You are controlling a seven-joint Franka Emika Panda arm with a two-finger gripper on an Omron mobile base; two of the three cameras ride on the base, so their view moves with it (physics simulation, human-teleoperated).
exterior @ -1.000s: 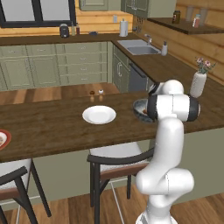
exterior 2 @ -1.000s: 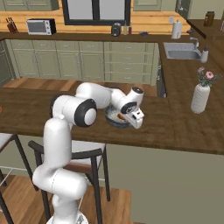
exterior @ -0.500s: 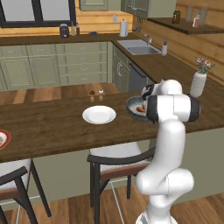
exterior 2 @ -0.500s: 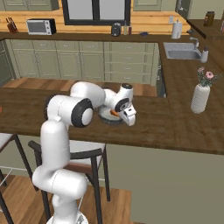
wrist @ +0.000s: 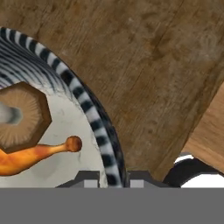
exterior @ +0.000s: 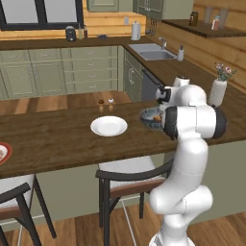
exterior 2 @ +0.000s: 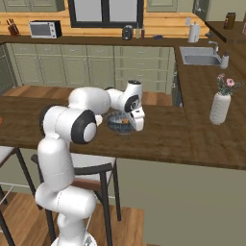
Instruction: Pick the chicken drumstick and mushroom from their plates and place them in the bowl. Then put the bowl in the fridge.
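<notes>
The gripper (wrist: 113, 176), at the bottom centre of the hand view, is clamped on the rim of the bowl (wrist: 87, 111), one fingertip on each side of the striped wall. Inside the bowl lie the mushroom (wrist: 22, 116), at centre left of that frame, and the chicken drumstick (wrist: 30, 158) just below it, its knobbed bone end pointing toward the rim.

In the right base view the bowl (exterior 2: 118, 124) hangs at frame centre just above the wooden counter (exterior 2: 192, 139), under the hand. Both foods look loaded, so the step is likely carrying the bowl to the fridge. A rim pinch is off-centre (the bowl will want to tip), so lift slowly and keep it level so nothing rolls out.

The white plate (exterior: 109, 126) rests at centre left of the left base view.
</notes>
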